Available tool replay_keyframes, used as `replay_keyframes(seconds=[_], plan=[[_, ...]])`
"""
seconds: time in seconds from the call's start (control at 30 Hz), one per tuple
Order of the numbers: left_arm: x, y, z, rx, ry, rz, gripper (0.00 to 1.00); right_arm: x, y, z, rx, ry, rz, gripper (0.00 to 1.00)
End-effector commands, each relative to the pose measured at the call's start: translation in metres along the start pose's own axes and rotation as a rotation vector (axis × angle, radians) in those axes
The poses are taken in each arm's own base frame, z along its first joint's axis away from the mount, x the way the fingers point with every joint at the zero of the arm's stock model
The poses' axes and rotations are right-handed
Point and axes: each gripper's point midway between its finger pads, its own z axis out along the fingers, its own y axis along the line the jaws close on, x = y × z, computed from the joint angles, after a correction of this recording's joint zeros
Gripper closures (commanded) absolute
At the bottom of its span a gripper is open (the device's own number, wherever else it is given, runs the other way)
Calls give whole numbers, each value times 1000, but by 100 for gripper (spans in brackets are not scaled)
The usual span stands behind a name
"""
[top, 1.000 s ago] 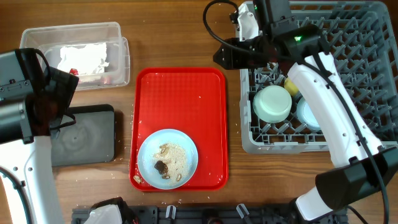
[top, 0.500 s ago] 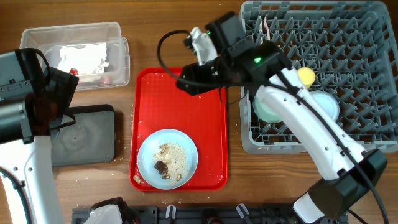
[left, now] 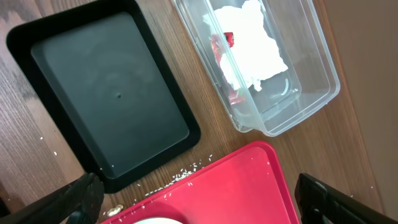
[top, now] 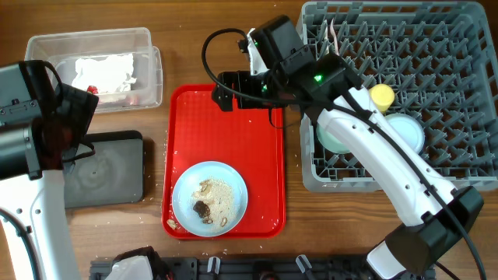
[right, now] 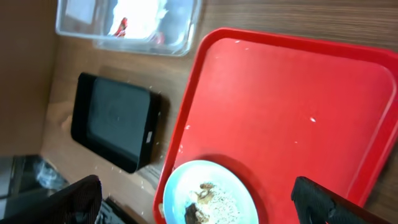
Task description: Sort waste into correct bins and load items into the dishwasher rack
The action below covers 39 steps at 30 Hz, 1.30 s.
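The table was brown wood, and the red tray (top: 257,140) lay in the middle with its long side running from the far edge toward me. The light blue plate (top: 209,198) sat at the near end of that tray. It had beige crumbs (top: 222,193) and brown scraps (top: 202,208) on it. It was the only dish I could see outside the grey rack (top: 436,39). The yellow cup (top: 381,95), the mint bowl (top: 328,136) and the blue bowl (top: 406,132) sat inside the rack.

My right gripper (top: 223,92) hung over the far end of the red tray. Its jaws were spread wide with nothing between them. The plate lay straight down the tray from those jaws, toward me. The plate was round, so I thought no side was better to grab.

My left gripper (left: 199,199) was off to the side, over the black tray (left: 106,93). Its jaws were spread and empty too. Only a thin bit of the plate's rim showed at the bottom of its view. I judged the right arm had the straighter way in.

The clear tub (top: 148,43) held the white wrapper (top: 105,71). The black tray looked bare and sat just beside the red tray, so I guessed the food belonged there.
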Motion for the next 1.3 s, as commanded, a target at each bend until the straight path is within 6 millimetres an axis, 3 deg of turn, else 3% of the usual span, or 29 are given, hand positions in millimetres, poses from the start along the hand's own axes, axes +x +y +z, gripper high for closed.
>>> replay_keyframes(seconds=[0.0, 0.7, 1.0, 1.17, 1.27], plan=[[-4, 2, -2, -2, -17, -22, 0, -7, -1, -14, 24, -57, 35, 0], [-4, 2, -2, -2, -17, -22, 0, -10, -5, -14, 48, -71, 33, 0], [-4, 1, -2, 3, -18, -34, 0, -27, -85, -36, 421, -189, 84, 0], [32, -15, -6, 103, 187, -56, 0, -32, -130, -55, 501, -187, 184, 0], [35, -15, -7, 103, 200, -56, 0, -31, -168, -73, 562, -174, 272, 0]])
